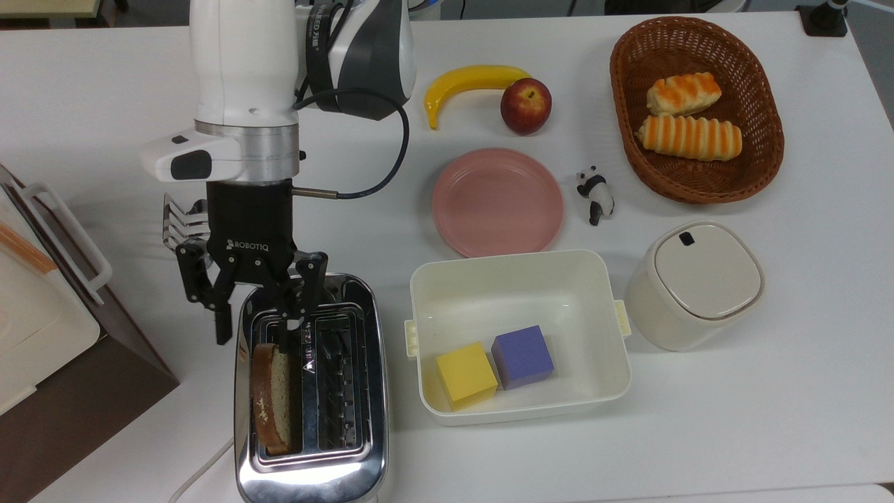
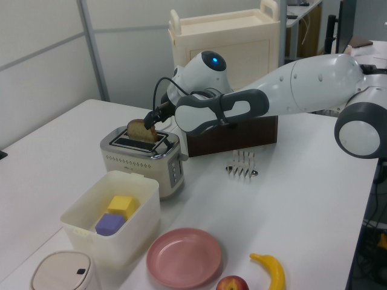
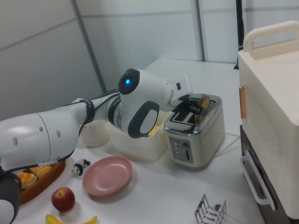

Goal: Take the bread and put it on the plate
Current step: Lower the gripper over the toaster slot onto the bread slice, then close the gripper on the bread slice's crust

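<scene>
End effector (image 1: pixel 255 314) hanging open, empty, straddling bread (image 1: pixel 271 397) end in toaster (image 1: pixel 311 391). Tip: centering on slice, sinking deeper, pinching flat faces, then pulling straight up.

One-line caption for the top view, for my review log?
Open gripper poised over the bread standing in the toaster; pink plate waits empty.

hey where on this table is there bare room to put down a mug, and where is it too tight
In the top view, bare tabletop runs below the white tub and the lidded canister, along the bottom right. Another bare patch lies top left, beyond the arm. It is crowded between the pink plate, the apple, the panda figure and the basket, and between the toaster and the tub.
</scene>
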Motion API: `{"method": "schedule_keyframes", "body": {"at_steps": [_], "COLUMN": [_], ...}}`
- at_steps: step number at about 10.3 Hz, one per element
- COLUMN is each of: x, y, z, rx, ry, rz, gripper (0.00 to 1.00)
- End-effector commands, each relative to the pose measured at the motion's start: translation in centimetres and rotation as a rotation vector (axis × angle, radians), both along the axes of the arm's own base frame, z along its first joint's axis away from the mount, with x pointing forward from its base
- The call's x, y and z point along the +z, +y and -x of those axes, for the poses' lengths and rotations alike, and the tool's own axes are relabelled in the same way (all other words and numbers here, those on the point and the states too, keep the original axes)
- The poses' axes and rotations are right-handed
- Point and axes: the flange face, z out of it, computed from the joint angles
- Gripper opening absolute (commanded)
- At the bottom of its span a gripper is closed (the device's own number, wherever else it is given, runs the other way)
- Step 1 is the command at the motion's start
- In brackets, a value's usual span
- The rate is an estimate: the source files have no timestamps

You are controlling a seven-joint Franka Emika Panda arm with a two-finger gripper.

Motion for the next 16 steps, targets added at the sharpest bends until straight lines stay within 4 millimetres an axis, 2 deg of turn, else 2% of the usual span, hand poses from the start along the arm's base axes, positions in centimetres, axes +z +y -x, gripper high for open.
{"method": "schedule_keyframes", "body": {"at_steps": [1,4,6,12,14,16], "x": [-0.9,-1.1,-1.1,0.5,3.3,7.7], "y": [1.2,1.5,1.6,1.2,0.7,0.2], "z": [-0.3,-0.3,-0.3,-0.2,0.0,1.2], "rx": [0.040,0.053,0.051,0.025,-0.003,-0.020], "ry": [-0.020,-0.027,-0.029,-0.087,-0.139,-0.201], "rz": [0.031,0.038,0.031,0.006,-0.047,-0.079], "gripper": [0.44,0.26,0.08,0.00,0.00,0.00]}}
